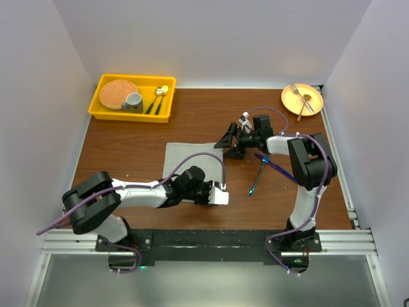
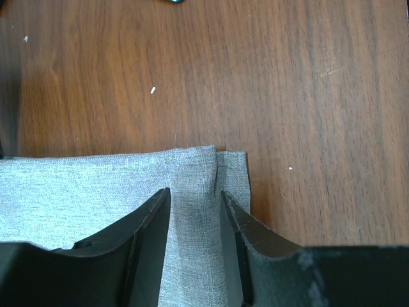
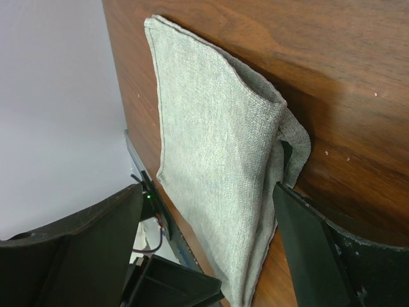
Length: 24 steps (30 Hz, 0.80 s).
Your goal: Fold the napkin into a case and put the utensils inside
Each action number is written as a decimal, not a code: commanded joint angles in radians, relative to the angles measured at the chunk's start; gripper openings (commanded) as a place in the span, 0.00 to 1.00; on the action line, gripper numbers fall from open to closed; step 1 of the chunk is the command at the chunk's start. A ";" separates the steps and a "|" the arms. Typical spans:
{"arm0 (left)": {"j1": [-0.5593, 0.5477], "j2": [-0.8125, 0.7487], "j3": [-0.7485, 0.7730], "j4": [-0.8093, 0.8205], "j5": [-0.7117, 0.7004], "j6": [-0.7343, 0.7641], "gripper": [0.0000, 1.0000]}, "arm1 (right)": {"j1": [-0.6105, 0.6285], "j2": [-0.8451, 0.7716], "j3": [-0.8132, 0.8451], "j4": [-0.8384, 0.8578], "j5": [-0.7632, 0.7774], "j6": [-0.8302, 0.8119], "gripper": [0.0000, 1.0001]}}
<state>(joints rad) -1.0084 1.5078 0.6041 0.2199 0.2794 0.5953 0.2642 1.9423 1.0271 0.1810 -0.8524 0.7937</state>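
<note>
The grey napkin (image 1: 185,160) lies folded left of the table's centre. My left gripper (image 1: 222,194) sits at its near right edge. In the left wrist view the jaws (image 2: 195,192) stand either side of a raised ridge of the napkin (image 2: 96,185) and are part open around it. My right gripper (image 1: 227,146) hovers just right of the napkin's far right corner, open and empty. The right wrist view shows the napkin (image 3: 211,147) in layers beyond the wide jaws (image 3: 206,188). The blue-handled utensils (image 1: 261,176) lie crossed on the wood under the right arm.
At the back left stands a yellow tray (image 1: 102,109) holding a woven mat, a grey cup (image 1: 133,100) and gold-headed cutlery (image 1: 158,96). An orange plate (image 1: 285,97) with a silver fork (image 1: 300,96) sits at the back right corner.
</note>
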 commanded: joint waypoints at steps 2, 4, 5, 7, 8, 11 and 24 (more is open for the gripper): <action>0.007 -0.018 0.005 0.033 -0.003 0.001 0.41 | 0.017 0.012 0.001 0.034 0.021 0.022 0.89; 0.007 -0.020 0.003 0.032 -0.002 0.000 0.41 | 0.023 0.014 0.007 0.020 0.032 0.013 0.90; 0.008 -0.020 0.000 0.032 -0.002 -0.002 0.41 | 0.024 0.014 0.008 0.000 0.036 -0.003 0.91; 0.008 -0.020 0.000 0.035 -0.002 -0.003 0.41 | 0.032 0.017 0.014 -0.014 0.049 -0.013 0.91; 0.008 -0.020 0.002 0.035 -0.002 -0.003 0.41 | 0.032 0.018 0.016 -0.027 0.052 -0.022 0.92; 0.008 -0.014 0.006 0.041 0.001 0.000 0.41 | 0.038 0.023 0.024 -0.070 0.079 -0.054 0.92; 0.007 0.003 0.005 0.035 0.024 0.043 0.44 | 0.038 0.043 0.054 -0.144 0.150 -0.100 0.93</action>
<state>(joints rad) -1.0035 1.5078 0.6041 0.2203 0.2806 0.6136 0.2962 1.9572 1.0565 0.0891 -0.7887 0.7395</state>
